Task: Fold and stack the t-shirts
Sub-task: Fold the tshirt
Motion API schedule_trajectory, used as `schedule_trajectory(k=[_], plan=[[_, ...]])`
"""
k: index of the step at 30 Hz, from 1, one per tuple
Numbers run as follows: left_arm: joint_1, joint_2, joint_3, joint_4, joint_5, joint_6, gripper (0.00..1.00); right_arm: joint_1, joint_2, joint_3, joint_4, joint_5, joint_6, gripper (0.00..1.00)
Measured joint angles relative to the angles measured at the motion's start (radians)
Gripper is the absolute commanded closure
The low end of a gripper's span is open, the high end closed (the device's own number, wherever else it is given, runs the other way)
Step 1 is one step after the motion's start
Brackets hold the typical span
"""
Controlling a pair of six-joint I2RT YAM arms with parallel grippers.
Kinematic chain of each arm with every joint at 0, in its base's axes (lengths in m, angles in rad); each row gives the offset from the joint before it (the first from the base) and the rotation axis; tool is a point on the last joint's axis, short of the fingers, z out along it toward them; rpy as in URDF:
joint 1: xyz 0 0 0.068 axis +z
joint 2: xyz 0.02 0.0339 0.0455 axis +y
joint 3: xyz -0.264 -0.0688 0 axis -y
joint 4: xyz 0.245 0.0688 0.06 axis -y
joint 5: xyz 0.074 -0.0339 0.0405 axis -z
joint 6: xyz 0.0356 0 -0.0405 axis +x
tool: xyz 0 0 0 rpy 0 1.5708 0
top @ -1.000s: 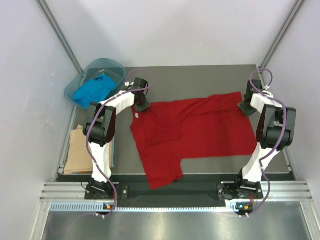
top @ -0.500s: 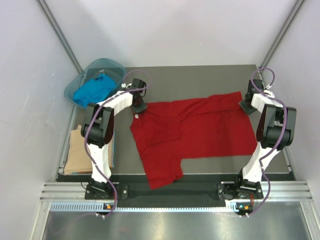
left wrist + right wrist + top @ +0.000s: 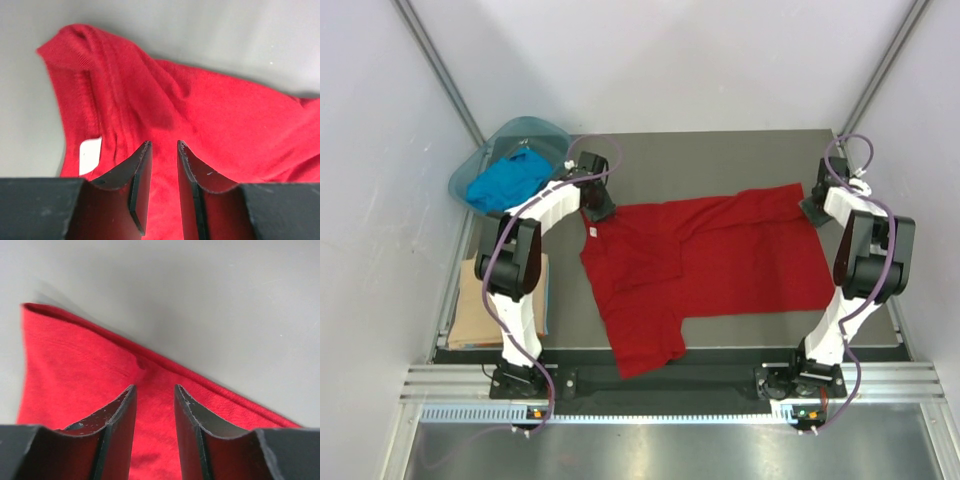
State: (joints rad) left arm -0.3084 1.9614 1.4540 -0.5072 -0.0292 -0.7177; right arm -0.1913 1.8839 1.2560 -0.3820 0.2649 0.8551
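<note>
While both arms reach to the far edge of the red t-shirt [image 3: 720, 265], neither claw has cloth clamped.

Left gripper [image 3: 163, 145]: jaws parted by a narrow gap over the collar end. Red cloth shows through the gap, and the white neck label [image 3: 90, 156] sits just beside the fingers. Can't tell if the tips touch the fabric.

Right gripper [image 3: 154, 388]: same narrow gap, over the shirt's far right corner. The hem runs diagonally just past the tips, with bare grey table [image 3: 210, 300] beyond. Contact unclear here too.

Top view: red shirt is spread mid-table between the two arms, with creases near the left side and one lobe reaching the near edge. Blue t-shirt [image 3: 508, 180] is bunched in the teal basin [image 3: 535, 126] at the far left corner. Tan t-shirt [image 3: 480, 305] lies flat at the table's left edge, partly hidden by the left arm.
</note>
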Motion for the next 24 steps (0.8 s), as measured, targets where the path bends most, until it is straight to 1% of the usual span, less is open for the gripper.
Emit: schedule_trajectory(k=[8,15,24], plan=[[0.0,0.106,0.048,0.006,0.034,0.007,0.67,0.0,-0.065,-0.006,0.015,-0.003,0.02,0.63],[0.0,0.126,0.08,-0.009,-0.008,0.002,0.67,0.0,-0.066,-0.005,0.019,-0.003,0.032,0.62],[-0.001,0.126,0.08,-0.018,-0.039,-0.016,0.67,0.0,-0.022,-0.005,0.024,-0.005,0.047,0.63]])
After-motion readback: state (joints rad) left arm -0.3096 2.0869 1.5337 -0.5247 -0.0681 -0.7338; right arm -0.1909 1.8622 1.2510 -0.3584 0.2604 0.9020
